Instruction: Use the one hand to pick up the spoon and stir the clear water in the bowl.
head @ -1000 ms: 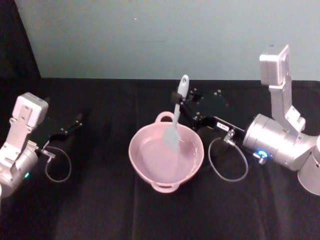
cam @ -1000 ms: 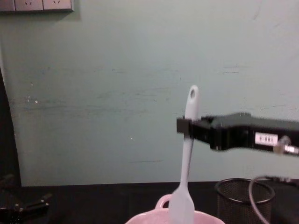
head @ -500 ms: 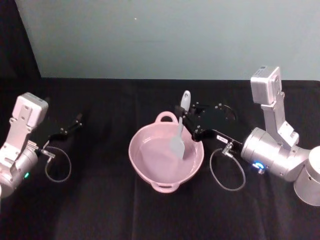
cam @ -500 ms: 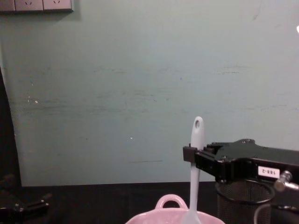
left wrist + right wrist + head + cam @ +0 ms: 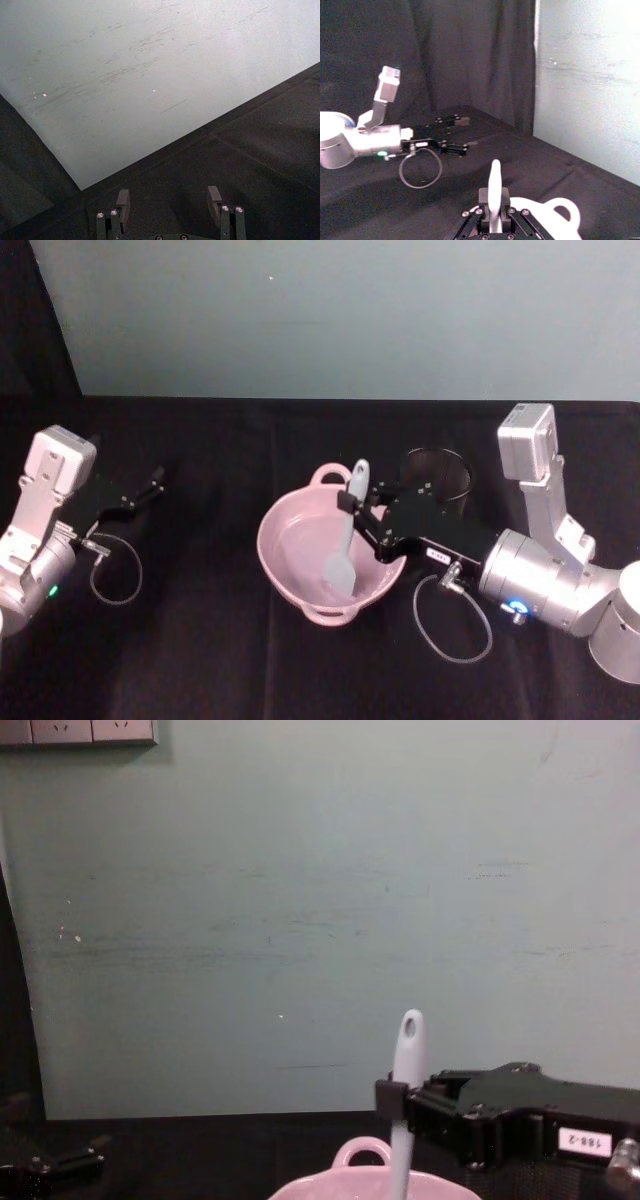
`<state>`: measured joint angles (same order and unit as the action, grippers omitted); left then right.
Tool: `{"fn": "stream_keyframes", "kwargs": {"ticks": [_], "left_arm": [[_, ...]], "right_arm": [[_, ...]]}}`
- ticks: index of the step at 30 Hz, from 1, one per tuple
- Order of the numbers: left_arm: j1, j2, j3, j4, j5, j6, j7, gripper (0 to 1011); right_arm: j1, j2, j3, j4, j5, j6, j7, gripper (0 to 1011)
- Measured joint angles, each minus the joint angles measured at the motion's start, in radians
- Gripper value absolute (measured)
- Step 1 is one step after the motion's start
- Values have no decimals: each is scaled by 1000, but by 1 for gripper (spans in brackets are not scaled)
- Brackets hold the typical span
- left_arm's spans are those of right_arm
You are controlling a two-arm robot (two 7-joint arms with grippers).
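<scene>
The pale pink bowl [image 5: 300, 558] sits mid-table; its loop handle [image 5: 361, 1153] and rim also show low in the chest view and in the right wrist view as bowl [image 5: 555, 212]. My right gripper [image 5: 352, 502], the black labelled one [image 5: 392, 1100], is shut on the handle of the white spoon [image 5: 346, 535]. The spoon stands nearly upright with its blade down inside the bowl near its front middle. Its holed handle tip [image 5: 409, 1035] rises above the fingers, and the spoon [image 5: 494, 189] also shows in the right wrist view. My left gripper [image 5: 152, 483] rests open at the far left, its fingers [image 5: 123, 201] apart.
A black wire-mesh cup [image 5: 438, 474] stands just behind my right gripper. A loop of cable [image 5: 452, 620] hangs under the right wrist, another [image 5: 115, 570] by the left arm. The table is covered in black cloth, with a pale green wall behind.
My right gripper has come down and toward the front left with the spoon, lowering its blade deeper into the bowl. The mesh cup is uncovered behind it. The left arm has stayed still.
</scene>
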<state>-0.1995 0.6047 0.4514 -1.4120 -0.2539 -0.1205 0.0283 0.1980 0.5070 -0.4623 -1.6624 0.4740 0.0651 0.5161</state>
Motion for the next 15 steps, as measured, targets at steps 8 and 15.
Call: {"fn": "stream_keyframes", "kwargs": {"ticks": [8, 15], "left_arm": [[0, 0, 0, 0, 0, 0, 0, 1012], [0, 0, 0, 0, 0, 0, 0, 1011]], "right_arm": [[21, -30, -34, 28, 6, -3, 11, 120], [71, -94, -70, 106, -32, -41, -4, 120]]}}
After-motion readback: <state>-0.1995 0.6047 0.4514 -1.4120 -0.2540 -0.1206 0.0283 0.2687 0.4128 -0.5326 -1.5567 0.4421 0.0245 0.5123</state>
